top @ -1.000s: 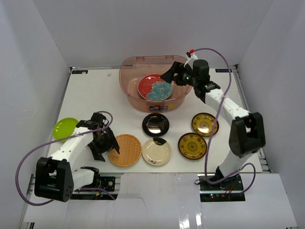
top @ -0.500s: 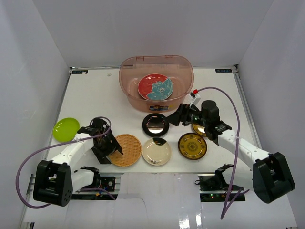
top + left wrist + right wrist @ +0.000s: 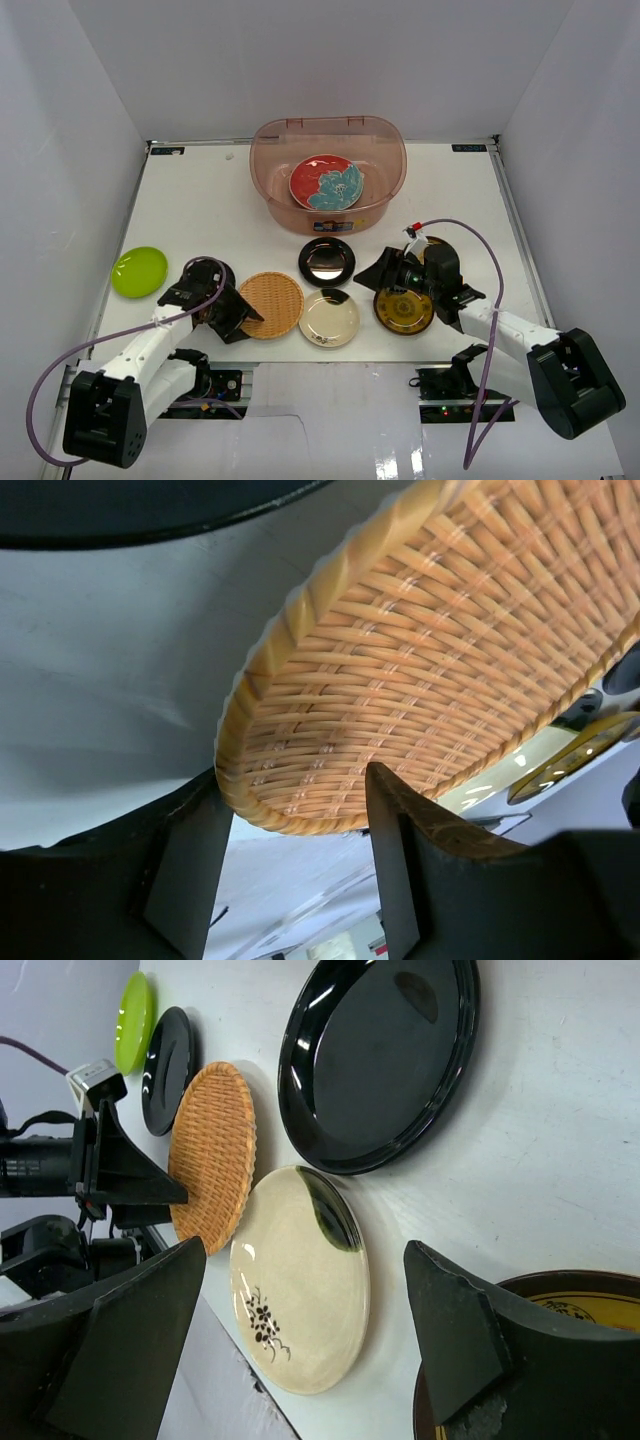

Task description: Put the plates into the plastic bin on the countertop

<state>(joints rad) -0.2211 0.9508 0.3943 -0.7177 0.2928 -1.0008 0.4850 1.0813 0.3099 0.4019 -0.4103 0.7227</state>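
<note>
The plastic bin (image 3: 266, 150) stands at the back with the red plate (image 3: 326, 182) in it. On the countertop (image 3: 200, 200) lie the lime green plate (image 3: 138, 271), a glossy black plate (image 3: 327, 261), the woven tan plate (image 3: 272, 304), the cream plate (image 3: 329, 317) and a dark gold-patterned plate (image 3: 404, 310). My left gripper (image 3: 243, 315) is open, its jaws either side of the woven plate's rim (image 3: 400, 660). My right gripper (image 3: 372, 276) is open low near the cream plate (image 3: 300, 1280). A second gold plate (image 3: 440, 246) is mostly hidden by the right arm.
Another black plate (image 3: 165, 1055) lies between the lime green plate (image 3: 133, 1020) and the woven plate (image 3: 210, 1155), partly under the left arm's purple cable. White walls close in the left, back and right sides. Both arm bases sit at the near edge.
My right arm came down from the bin to the front row, its gripper now by the cream plate. My left gripper moved to the woven plate's rim, and the plate shifted slightly right.
</note>
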